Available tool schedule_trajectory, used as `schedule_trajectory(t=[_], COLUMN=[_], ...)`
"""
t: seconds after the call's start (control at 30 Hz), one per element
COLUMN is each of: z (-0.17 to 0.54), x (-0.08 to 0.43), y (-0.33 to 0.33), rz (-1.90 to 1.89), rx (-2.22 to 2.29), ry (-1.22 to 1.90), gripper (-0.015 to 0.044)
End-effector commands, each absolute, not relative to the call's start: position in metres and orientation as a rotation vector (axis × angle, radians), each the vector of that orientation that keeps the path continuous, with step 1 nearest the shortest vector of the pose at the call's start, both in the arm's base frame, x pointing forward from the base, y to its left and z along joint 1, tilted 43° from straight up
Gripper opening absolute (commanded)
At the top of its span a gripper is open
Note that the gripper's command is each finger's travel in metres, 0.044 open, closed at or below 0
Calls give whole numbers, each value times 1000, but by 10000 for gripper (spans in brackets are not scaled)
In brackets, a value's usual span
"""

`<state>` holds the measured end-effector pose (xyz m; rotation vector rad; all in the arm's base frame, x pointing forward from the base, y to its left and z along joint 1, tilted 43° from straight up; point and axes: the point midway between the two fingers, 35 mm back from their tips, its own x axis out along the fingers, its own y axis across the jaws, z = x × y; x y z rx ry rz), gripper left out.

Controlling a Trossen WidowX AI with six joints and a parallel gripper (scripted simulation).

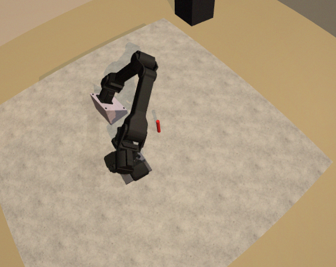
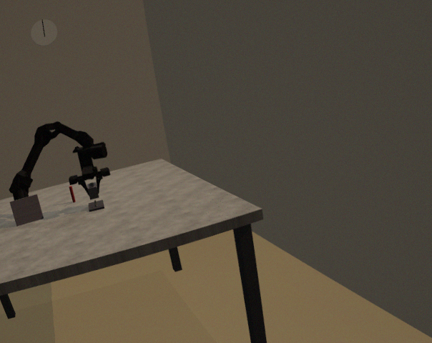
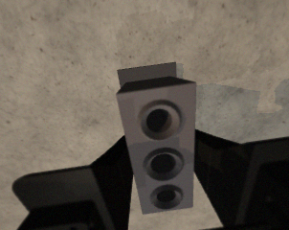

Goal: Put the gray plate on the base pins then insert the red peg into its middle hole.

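My gripper (image 2: 92, 187) (image 3: 154, 130) is shut on the gray plate (image 2: 93, 192) (image 3: 162, 142), gripping it by its long sides. The plate's three holes show in a row in the wrist view. In the exterior view it hangs a little above the base, apart from it. The gray base (image 1: 129, 179) (image 2: 96, 207) (image 3: 146, 72) lies on the table. One pin shows below the plate in the exterior view; in the wrist view the plate hides most of the base and its pins. The red peg (image 1: 158, 126) (image 2: 71, 194) stands upright on the table, away from the gripper.
The arm is mounted on a pale angled block (image 1: 116, 107) (image 2: 26, 210) on the table (image 1: 220, 172) (image 2: 142, 199). The red peg is between this mount and the base in the exterior view. A black box (image 1: 193, 11) stands beyond the table's edge.
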<state>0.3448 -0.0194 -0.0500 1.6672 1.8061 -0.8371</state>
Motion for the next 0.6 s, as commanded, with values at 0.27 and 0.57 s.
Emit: schedule_trajectory(t=[0.27, 0.57], z=[-62, -72], x=[341, 340], y=[-10, -1], rz=[-848, -847], rx=[1665, 1665], ry=[1813, 1813], gripper=[0, 0])
